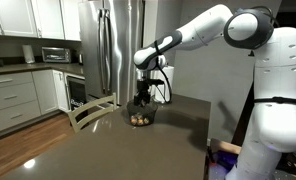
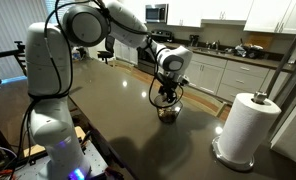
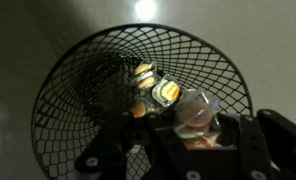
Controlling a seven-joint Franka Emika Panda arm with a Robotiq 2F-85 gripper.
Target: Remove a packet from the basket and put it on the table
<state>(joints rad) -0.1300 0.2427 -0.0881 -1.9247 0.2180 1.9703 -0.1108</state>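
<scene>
The basket (image 3: 78, 80) is a round dark wire-mesh bowl on the dark table (image 1: 108, 150). It also shows in both exterior views (image 1: 140, 119) (image 2: 169, 113). Several tan-orange packets (image 3: 153, 85) lie in it. My gripper (image 3: 193, 125) is down inside the basket, shut on a clear-wrapped tan packet (image 3: 195, 108) between its fingers. In both exterior views the gripper (image 1: 141, 100) (image 2: 168, 96) stands right over the basket.
A white paper-towel roll (image 2: 243, 125) stands on the table near its far end. A chair (image 1: 88, 108) is tucked at the table's edge. Kitchen counters (image 1: 13, 70), a fridge (image 1: 116, 45) and cabinets lie behind.
</scene>
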